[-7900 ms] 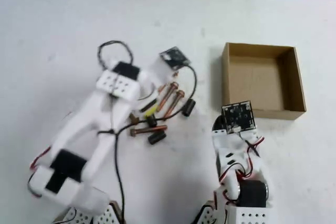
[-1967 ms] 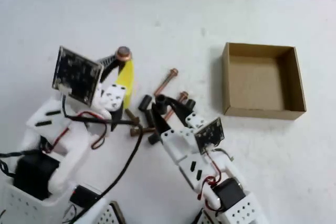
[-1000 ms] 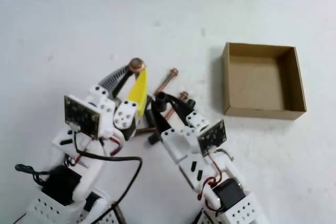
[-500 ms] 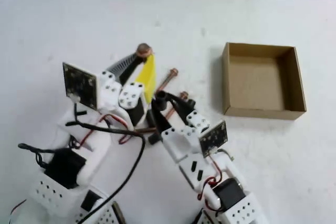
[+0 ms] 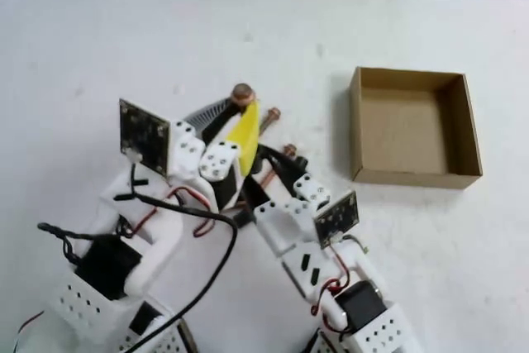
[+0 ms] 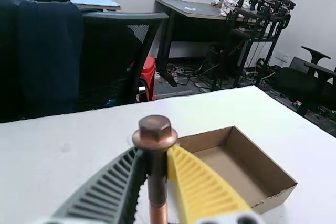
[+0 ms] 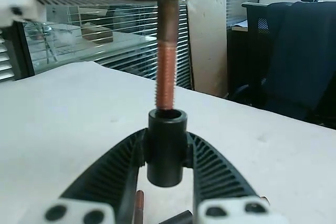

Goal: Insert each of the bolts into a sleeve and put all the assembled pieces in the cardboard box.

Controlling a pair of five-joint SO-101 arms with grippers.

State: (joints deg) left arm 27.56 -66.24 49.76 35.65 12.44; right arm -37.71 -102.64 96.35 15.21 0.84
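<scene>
My left gripper [image 5: 239,107] is shut on a copper bolt [image 5: 241,93] and holds it upright, head up, between its grey and yellow fingers [image 6: 202,190]. In the left wrist view the bolt [image 6: 155,171] stands in front of the cardboard box [image 6: 262,195]. My right gripper [image 7: 167,148] is shut on a black sleeve [image 7: 167,145], held upright just below. The bolt's threaded end [image 7: 167,85] is right at the sleeve's top opening. From above, the right gripper [image 5: 266,163] lies partly under the left gripper's yellow finger [image 5: 245,131].
The open cardboard box [image 5: 413,178] stands to the right with nothing in it. Loose bolts [image 5: 269,115] [image 5: 288,151] and a black sleeve [image 5: 243,217] lie on the white table around the two grippers. Another bolt [image 7: 139,205] lies under the right gripper.
My left arm has carried the bolt to the right until it stands over the sleeve. The right arm has stayed almost still with the sleeve.
</scene>
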